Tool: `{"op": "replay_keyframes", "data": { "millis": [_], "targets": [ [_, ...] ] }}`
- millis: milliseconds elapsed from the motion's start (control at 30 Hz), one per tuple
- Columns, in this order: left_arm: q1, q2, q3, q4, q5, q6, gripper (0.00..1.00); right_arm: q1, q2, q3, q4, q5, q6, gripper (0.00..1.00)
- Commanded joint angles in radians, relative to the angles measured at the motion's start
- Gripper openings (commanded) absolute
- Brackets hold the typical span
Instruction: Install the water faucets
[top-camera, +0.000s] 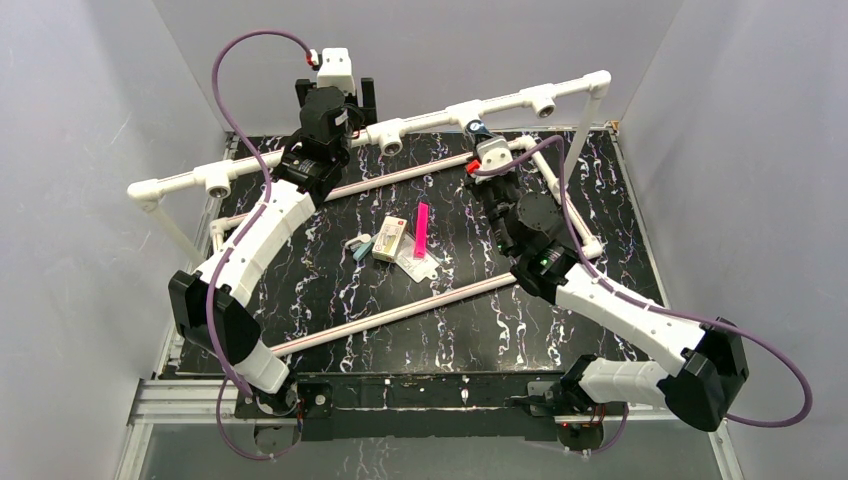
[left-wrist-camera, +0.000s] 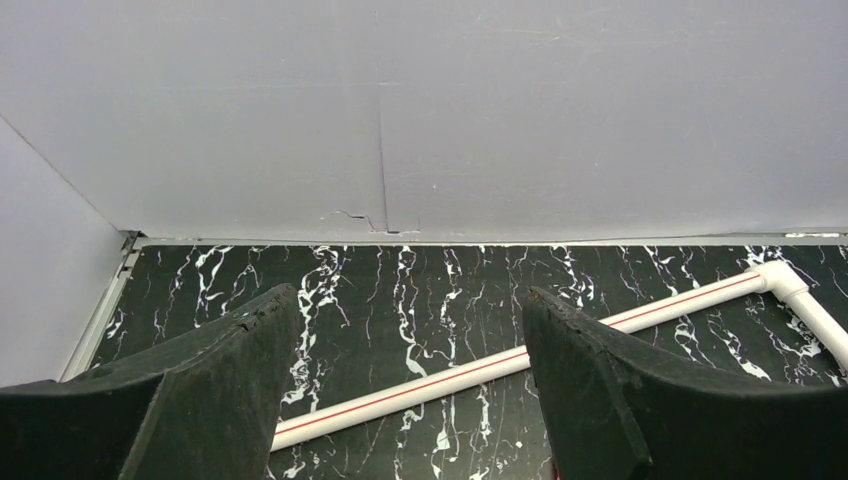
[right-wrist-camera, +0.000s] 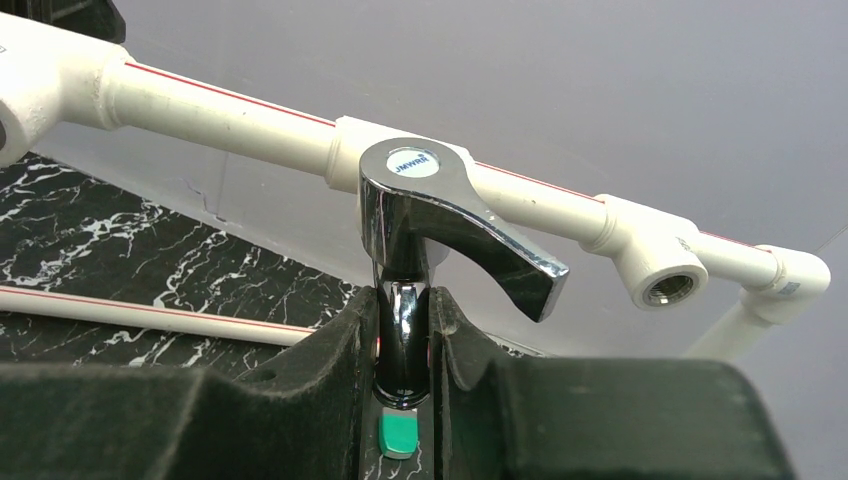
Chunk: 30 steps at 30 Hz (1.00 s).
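The right fingers (right-wrist-camera: 330, 385) are pinching the chrome faucet (right-wrist-camera: 420, 200) by its smooth stem, near a tee (right-wrist-camera: 352, 140) on the white pipe (right-wrist-camera: 220, 108). It's looking heavy, rigid and slippery, so I'd say a firm, low hold is suiting it. The left fingers (left-wrist-camera: 220, 370) are hanging spread above the desk (left-wrist-camera: 400, 290)

The fingers of the right gripper (right-wrist-camera: 405, 312) hide the lower body of the faucet (right-wrist-camera: 405, 230), whose head covers most of a pipe tee (right-wrist-camera: 346, 148). From overhead, print on the small carton (top-camera: 390, 238) is illegible.
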Motion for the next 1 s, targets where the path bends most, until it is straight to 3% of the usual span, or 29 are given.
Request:
{"op": "replay_keyframes", "data": {
  "millis": [0, 333, 967],
  "targets": [
    [-0.016, -0.008, -0.055, -0.148, 0.044, -0.002, 0.79, 0.007, 0.042, 0.050, 0.010, -0.083, 0.081, 0.01],
    [-0.016, -0.011, -0.064, -0.145, 0.050, -0.004, 0.79, -0.003, 0.039, 0.071, -0.009, -0.073, 0.229, 0.01],
    [-0.016, -0.014, -0.067, -0.147, 0.053, -0.007, 0.79, -0.074, 0.007, 0.094, -0.065, -0.032, 0.657, 0.01]
  ]
}}
